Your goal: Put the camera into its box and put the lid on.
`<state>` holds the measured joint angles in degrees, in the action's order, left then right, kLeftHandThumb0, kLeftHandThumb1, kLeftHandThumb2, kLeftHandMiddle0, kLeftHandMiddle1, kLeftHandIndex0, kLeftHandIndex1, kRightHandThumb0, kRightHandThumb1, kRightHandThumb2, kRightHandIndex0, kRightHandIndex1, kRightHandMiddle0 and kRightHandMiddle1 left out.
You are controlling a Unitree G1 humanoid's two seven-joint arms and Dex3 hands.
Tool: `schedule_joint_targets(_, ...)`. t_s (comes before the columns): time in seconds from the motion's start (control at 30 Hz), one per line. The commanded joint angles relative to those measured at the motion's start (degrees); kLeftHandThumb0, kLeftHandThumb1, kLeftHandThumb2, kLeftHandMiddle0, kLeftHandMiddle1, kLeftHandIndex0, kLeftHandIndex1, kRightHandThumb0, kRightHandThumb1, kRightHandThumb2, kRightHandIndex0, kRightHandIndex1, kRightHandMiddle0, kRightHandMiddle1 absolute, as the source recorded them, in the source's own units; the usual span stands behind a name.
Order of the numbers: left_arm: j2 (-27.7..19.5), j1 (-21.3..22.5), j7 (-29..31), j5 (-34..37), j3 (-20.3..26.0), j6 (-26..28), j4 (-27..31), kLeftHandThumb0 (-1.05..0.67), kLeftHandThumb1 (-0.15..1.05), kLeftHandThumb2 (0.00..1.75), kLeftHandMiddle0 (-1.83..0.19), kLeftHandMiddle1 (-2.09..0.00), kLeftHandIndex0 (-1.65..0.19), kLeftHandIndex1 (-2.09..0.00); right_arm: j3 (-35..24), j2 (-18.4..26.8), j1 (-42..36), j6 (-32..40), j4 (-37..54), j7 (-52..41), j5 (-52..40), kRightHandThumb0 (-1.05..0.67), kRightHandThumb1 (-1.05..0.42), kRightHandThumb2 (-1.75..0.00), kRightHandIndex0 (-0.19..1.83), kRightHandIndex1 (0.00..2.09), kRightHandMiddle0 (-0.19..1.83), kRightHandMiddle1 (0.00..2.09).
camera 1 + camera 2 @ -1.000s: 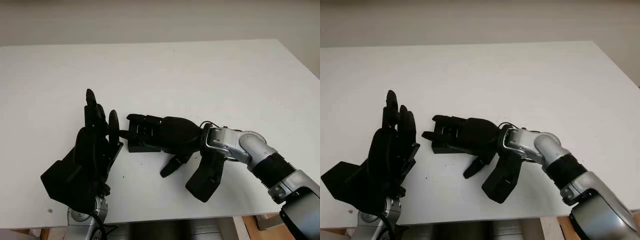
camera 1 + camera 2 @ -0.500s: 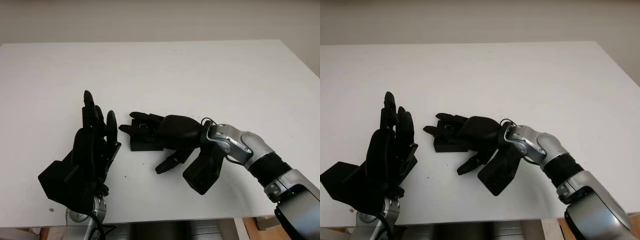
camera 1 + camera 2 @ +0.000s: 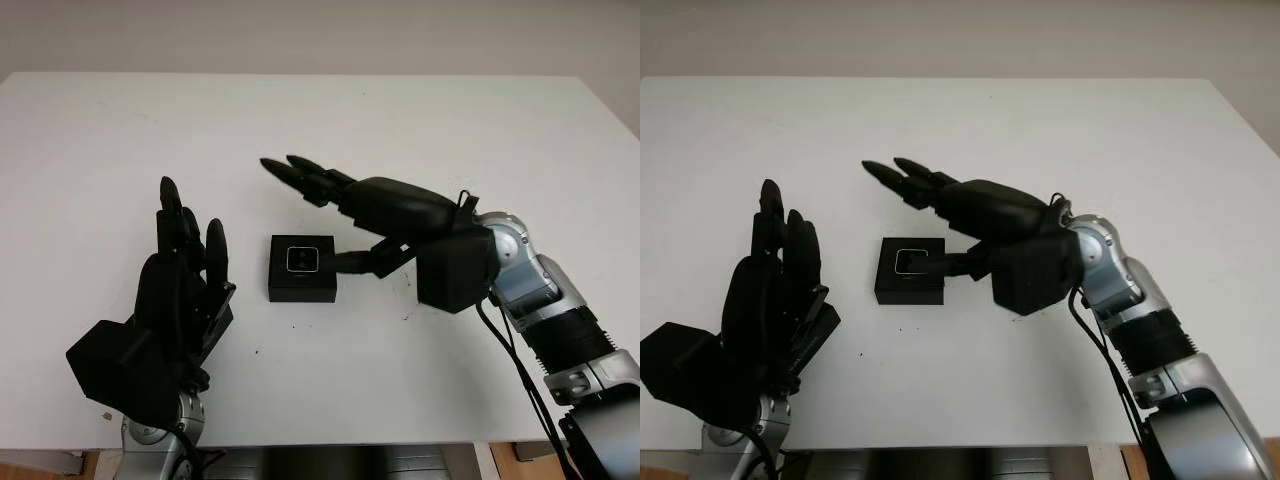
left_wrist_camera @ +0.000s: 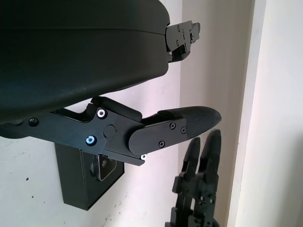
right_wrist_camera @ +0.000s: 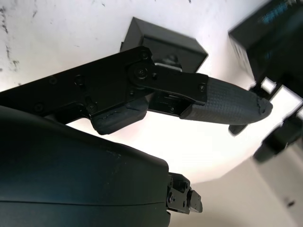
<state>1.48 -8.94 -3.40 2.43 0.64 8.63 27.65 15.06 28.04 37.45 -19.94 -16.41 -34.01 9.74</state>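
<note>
Black box (image 3: 302, 268) on table (image 3: 420, 130) — camera (image 3: 302, 260) inside, lidless.

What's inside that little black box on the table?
The black box sits open, a camera nested inside, lens facing up. Whatever lies beneath the camera is hidden.

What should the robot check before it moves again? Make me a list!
1. Box sits flat on the table: ok.
2. Camera inside the box: a small square face shows on its top, but cannot tell.
3. Lid within reach: ok.
4. Right hand open and raised beyond the box, holding nothing: ok.
5. Left hand open beside the box, not touching it: ok.
</note>
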Motion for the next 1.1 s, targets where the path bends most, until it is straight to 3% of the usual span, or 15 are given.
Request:
schedule_joint_targets(0.0, -1.03, -0.06, 0.72, -0.01, 0.60, -0.09, 2.47, -0.65, 1.05, 0.61, 0.19, -0.02, 0.19, 0.00, -2.33, -1.02, -1.66, 3.52, 1.96, -0.38, -3.05, -0.93, -1.05, -0.70, -0.19, 0.00, -0.19, 0.00)
schedule_joint_targets(0.13, -2.31, -0.12, 1.68, 0.83, 2.32, 0.20, 4.62, -0.67, 1.05, 0.55, 0.19, -0.02, 0.19, -0.01, -5.05, -2.56, -3.05, 6.39, 1.60, -0.25, -7.13, -0.89, -1.05, -0.70, -0.19, 0.00, -0.19, 0.00)
schedule_joint_targets(0.27, -6.48, 0.77, 3.81, 1.52, 6.69, 1.66, 8.42, -0.71, 1.05, 0.46, 0.17, -0.05, 0.17, -0.03, -7.40, -3.75, -4.25, 13.46, 3.32, -0.07, -10.53, -0.88, -1.05, -0.73, -0.19, 0.00, -0.19, 0.00)
schedule_joint_targets(0.4, -13.69, 2.90, 8.11, 2.86, 12.97, 3.10, 10.49, -0.66, 1.05, 0.35, 0.03, -0.10, 0.06, -0.09, -9.71, -5.66, -5.39, 19.83, 4.61, 1.54, -13.24, -0.91, -1.05, -0.75, -0.19, 0.00, -0.19, 0.00)
schedule_joint_targets(0.53, -21.79, 4.79, 11.20, 0.67, 19.89, 0.72, 8.87, -0.54, 1.05, 0.16, -0.35, -0.17, -0.27, -0.25, -12.94, -7.85, -6.50, 24.04, 5.03, 0.57, -19.42, -0.88, -1.05, -0.76, -0.19, 0.00, -0.19, 0.00)
schedule_joint_targets(0.67, -33.82, 6.44, 18.92, 1.94, 27.68, 6.01, 7.33, -0.49, 0.97, 0.04, -0.54, -0.10, -0.41, -0.26, -14.88, -8.03, -7.70, 28.53, 6.91, 0.80, -22.39, -0.86, -1.05, -0.78, -0.19, 0.00, -0.19, 0.00)
schedule_joint_targets(0.73, -39.58, 6.60, 23.48, 1.51, 29.42, 6.03, 5.94, -0.50, 0.92, 0.03, -0.55, -0.08, -0.40, -0.24, -15.39, -8.02, -8.04, 28.88, 7.31, 0.72, -22.94, -0.86, -1.05, -0.78, -0.19, 0.00, -0.19, 0.00)
schedule_joint_targets(0.8, -45.93, 6.51, 28.72, 0.35, 30.49, 6.19, 4.64, -0.64, 0.83, 0.02, -0.46, -0.04, -0.34, -0.17, -15.97, -7.98, -8.24, 28.70, 7.23, 0.21, -23.66, -0.85, -1.05, -0.77, -0.19, 0.00, -0.19, 0.00)
schedule_joint_targets(0.93, -59.73, 4.23, 41.70, -5.12, 30.32, -0.45, 1.25, -0.76, 0.82, 0.06, -0.20, -0.02, -0.15, -0.04, -16.98, -7.53, -8.14, 29.44, 7.23, 0.30, -24.05, -0.85, -1.05, -0.78, -0.19, 0.00, -0.19, 0.00)
schedule_joint_targets(1.07, -63.34, 2.14, 46.85, -9.39, 28.83, -6.11, 0.18, -0.76, 0.82, 0.05, -0.02, -0.02, 0.02, -0.01, -18.44, -7.61, -7.72, 30.02, 6.89, 0.52, -25.30, -0.83, -1.05, -0.79, -0.19, 0.00, -0.19, 0.00)
